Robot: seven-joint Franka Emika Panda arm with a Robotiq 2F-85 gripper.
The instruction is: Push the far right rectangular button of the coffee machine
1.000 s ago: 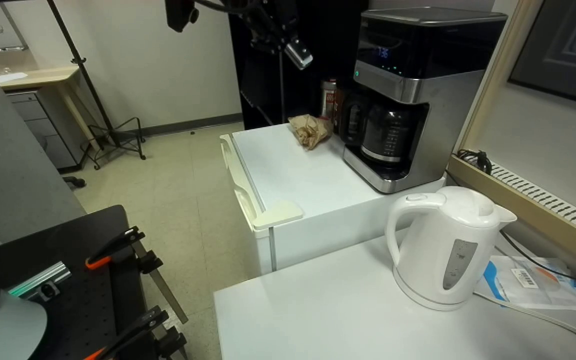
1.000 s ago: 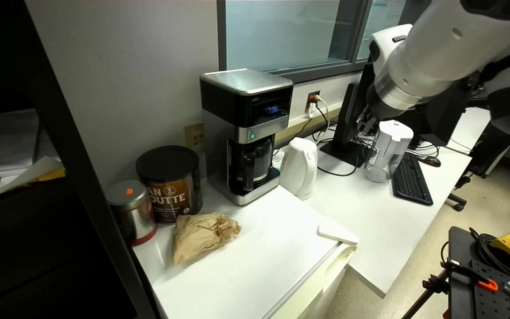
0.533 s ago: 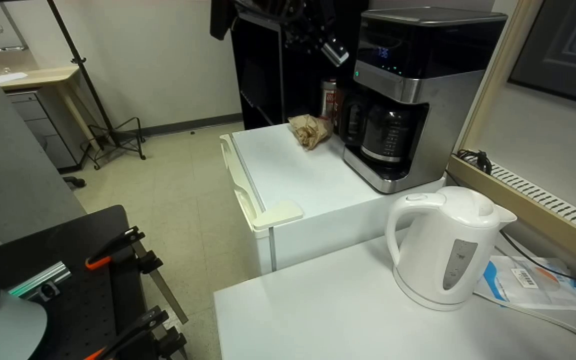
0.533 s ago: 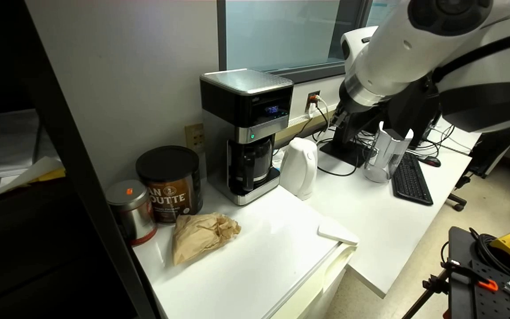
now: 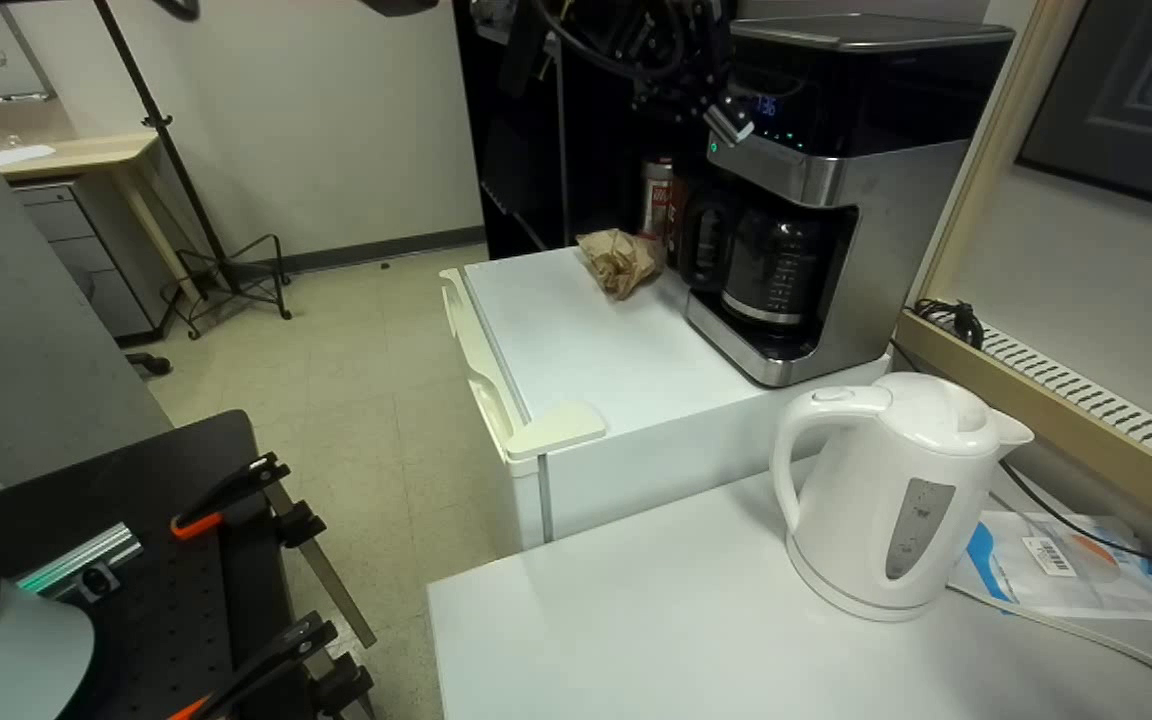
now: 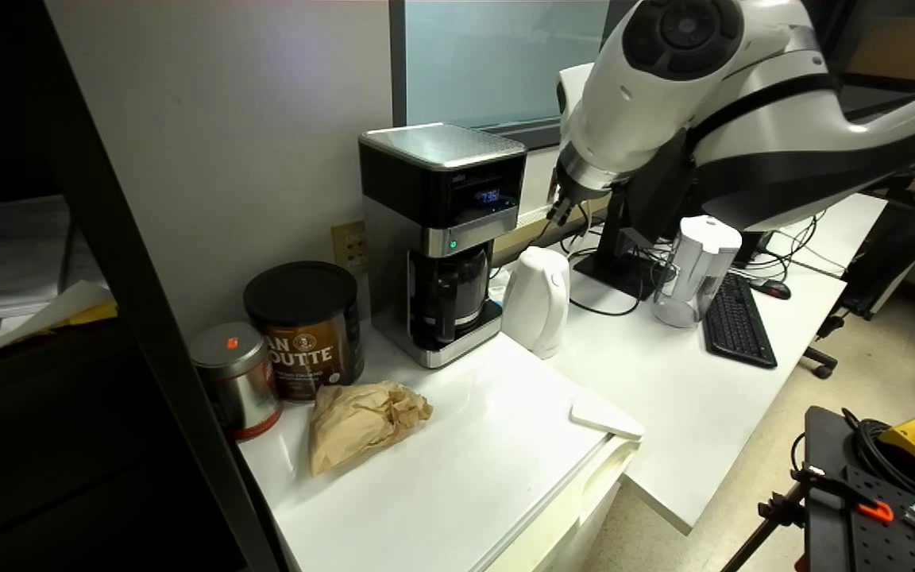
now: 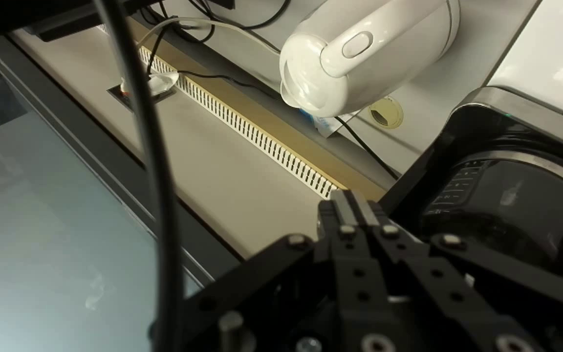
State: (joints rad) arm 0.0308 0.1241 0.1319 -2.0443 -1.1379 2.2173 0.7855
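Note:
The coffee machine [image 5: 911, 200] is a boxy black-and-silver drip maker with a lit blue display and small green lights on its front panel. It also stands left of centre in an exterior view [image 6: 394, 278]. Its dark glass carafe [image 7: 511, 205] shows at the right in the wrist view. The single buttons are too small to make out. My gripper [image 7: 353, 203] is shut with nothing between its fingertips. In an exterior view the gripper [image 5: 729, 122] overlaps the left of the front panel. In an exterior view the gripper [image 6: 559, 213] is right of the panel, apart from it.
A white kettle [image 6: 537, 302] stands beside the machine. A brown paper bag [image 6: 362, 421], a coffee can [image 6: 306, 342] and a smaller tin [image 6: 239, 381] are on its other side. A monitor [image 6: 624, 246] and a clear pitcher [image 6: 696, 274] stand under the arm.
The arm has moved steadily toward the coffee machine. The gripper has shifted right and slightly down in an exterior view, and left in an exterior view. The machine and other objects have not moved.

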